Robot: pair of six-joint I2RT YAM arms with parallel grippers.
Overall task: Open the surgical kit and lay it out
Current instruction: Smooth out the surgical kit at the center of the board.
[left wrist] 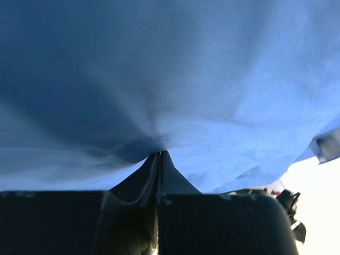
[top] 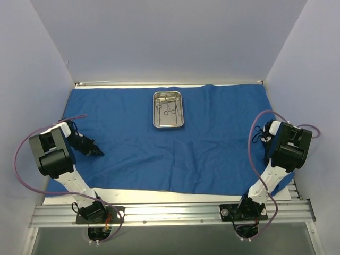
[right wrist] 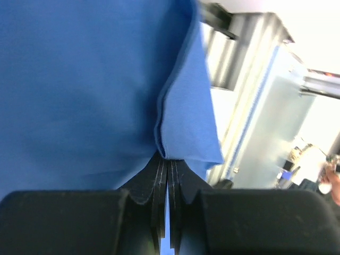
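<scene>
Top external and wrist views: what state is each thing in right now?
drape: unfolded, spread flat over the table, pinched at both sides.
tray: uncovered, upright on the drape, far middle.
instruments: lying together inside the tray, not laid out yet.
left gripper: fingers shut on a pinch of drape.
right gripper: fingers shut on the drape's hemmed edge.

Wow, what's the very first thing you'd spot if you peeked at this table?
A big blue drape is spread flat over most of the table. Near its far middle sits a shiny steel tray with thin scissor-like instruments lying inside. On the left and right sides, each robot arm's jaws are shut on the cloth.
</scene>
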